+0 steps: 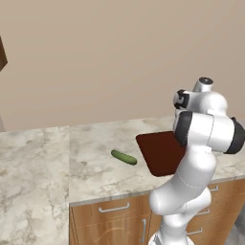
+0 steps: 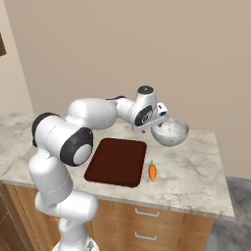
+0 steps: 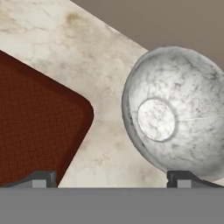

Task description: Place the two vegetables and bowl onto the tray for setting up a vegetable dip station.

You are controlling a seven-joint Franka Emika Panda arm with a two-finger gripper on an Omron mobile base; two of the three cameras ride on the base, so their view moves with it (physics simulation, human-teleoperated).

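The arm reaches forward over the counter (image 2: 206, 166), elbow bent, with the gripper (image 2: 158, 119) hanging just beside the bowl (image 2: 170, 132). The jaws stand wide apart, gripping nothing. From the hand camera, the bowl lies ahead toward one fingertip (image 3: 183, 178) (rim facing up), the tray (image 2: 117, 161) corner toward the other, bare counter between. The carrot (image 2: 152, 171) lies beside the tray's edge, green tip pointing toward the wall. The cucumber (image 1: 124, 157) lies aslant off the tray's opposite side.
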